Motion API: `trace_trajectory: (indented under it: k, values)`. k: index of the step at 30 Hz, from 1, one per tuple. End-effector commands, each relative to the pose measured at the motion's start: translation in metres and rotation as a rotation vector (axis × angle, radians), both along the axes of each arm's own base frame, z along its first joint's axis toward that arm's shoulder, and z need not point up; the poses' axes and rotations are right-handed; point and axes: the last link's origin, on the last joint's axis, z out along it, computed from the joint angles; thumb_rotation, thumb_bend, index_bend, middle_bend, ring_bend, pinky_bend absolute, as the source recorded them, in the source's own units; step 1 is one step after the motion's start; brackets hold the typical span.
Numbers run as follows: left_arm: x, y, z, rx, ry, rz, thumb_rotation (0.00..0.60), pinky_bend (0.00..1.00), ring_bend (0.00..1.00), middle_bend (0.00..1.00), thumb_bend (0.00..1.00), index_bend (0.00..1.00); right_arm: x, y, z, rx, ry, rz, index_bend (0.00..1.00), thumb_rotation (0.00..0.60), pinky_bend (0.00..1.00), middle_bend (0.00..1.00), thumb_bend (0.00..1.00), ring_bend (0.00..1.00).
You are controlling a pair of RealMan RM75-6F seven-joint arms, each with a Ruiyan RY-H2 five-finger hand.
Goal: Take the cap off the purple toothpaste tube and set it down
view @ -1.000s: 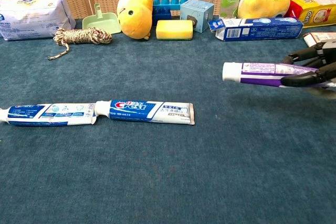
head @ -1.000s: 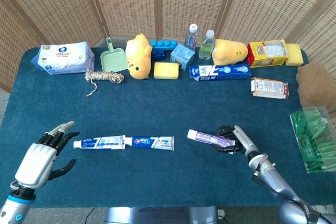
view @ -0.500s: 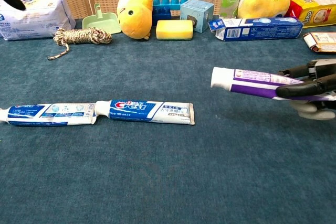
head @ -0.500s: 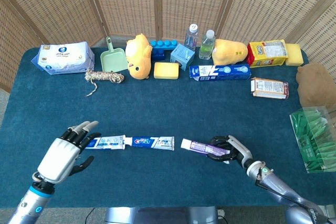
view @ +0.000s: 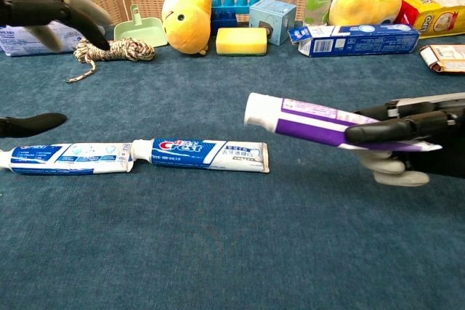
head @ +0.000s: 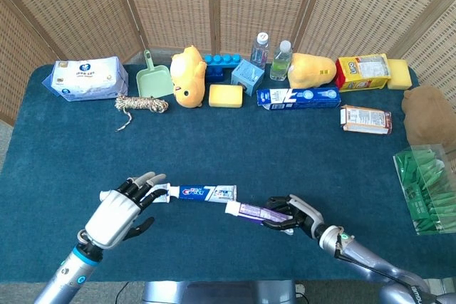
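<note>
My right hand [head: 298, 216] [view: 404, 143] grips the purple toothpaste tube [head: 256, 211] [view: 320, 121] by its rear end and holds it off the table, level. Its white cap [head: 233, 208] [view: 258, 109] is on and points toward the left. My left hand [head: 120, 213] [view: 43, 11] hovers open at the front left, fingers spread toward the tube, above a blue-and-white toothpaste tube [head: 160, 191] [view: 69, 157]. A short gap separates it from the cap. A second blue Crest tube [head: 208, 193] [view: 207, 154] lies on the table just behind the cap.
Along the back edge stand a wipes pack [head: 88, 78], green dustpan [head: 153, 80], rope coil [head: 142, 104], yellow plush toys [head: 188, 76], sponge [head: 226, 95], bottles [head: 260, 51], and a toothpaste box [head: 298, 97]. A green basket [head: 427, 189] sits at the right edge.
My right hand has carried the purple tube leftward and toward the front. My left hand has moved right and forward over the blue tube, closing toward the cap.
</note>
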Motion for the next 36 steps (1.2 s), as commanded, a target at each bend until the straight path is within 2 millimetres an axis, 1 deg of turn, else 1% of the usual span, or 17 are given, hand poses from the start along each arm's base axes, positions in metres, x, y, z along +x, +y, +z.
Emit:
trace_trajectory:
  k: [1, 3, 7, 11, 18, 25, 31, 36]
  values:
    - [0.006, 0.002, -0.007, -0.009, -0.015, -0.027, 0.6, 0.3, 0.18, 0.19, 0.25, 0.27, 0.007, 0.002, -0.005, 0.025, -0.016, 0.014, 0.91, 0.6, 0.87, 0.8, 0.39, 0.78]
    - [0.009, 0.003, -0.01, -0.01, -0.021, -0.037, 0.6, 0.3, 0.18, 0.19, 0.25, 0.28, 0.011, 0.003, -0.007, 0.034, -0.029, 0.014, 0.91, 0.6, 0.87, 0.8, 0.39, 0.78]
    - [0.019, 0.004, -0.023, -0.035, -0.043, -0.064, 0.6, 0.31, 0.19, 0.2, 0.25, 0.29, 0.022, 0.005, -0.014, 0.065, -0.057, 0.029, 0.91, 0.6, 0.87, 0.8, 0.39, 0.78]
    - [0.025, 0.003, -0.033, -0.074, -0.056, -0.072, 0.6, 0.31, 0.19, 0.2, 0.25, 0.3, 0.029, 0.006, -0.019, 0.093, -0.08, 0.03, 0.91, 0.6, 0.88, 0.8, 0.39, 0.78]
    - [0.029, 0.003, -0.044, -0.101, -0.08, -0.084, 0.6, 0.31, 0.19, 0.2, 0.25, 0.3, 0.038, 0.008, -0.024, 0.119, -0.094, 0.048, 0.91, 0.6, 0.88, 0.8, 0.39, 0.78]
    - [0.038, 0.002, -0.062, -0.152, -0.14, -0.107, 0.6, 0.32, 0.19, 0.21, 0.25, 0.33, 0.045, 0.009, -0.03, 0.147, -0.107, 0.054, 0.91, 0.6, 0.88, 0.8, 0.39, 0.78]
    - [0.042, 0.0, -0.065, -0.178, -0.166, -0.112, 0.6, 0.32, 0.2, 0.22, 0.28, 0.36, 0.046, 0.009, -0.029, 0.151, -0.103, 0.053, 0.91, 0.6, 0.88, 0.8, 0.39, 0.78]
    - [0.041, -0.001, -0.061, -0.166, -0.173, -0.112, 0.6, 0.32, 0.21, 0.23, 0.28, 0.38, 0.044, 0.008, -0.027, 0.151, -0.101, 0.043, 0.91, 0.6, 0.88, 0.8, 0.39, 0.78]
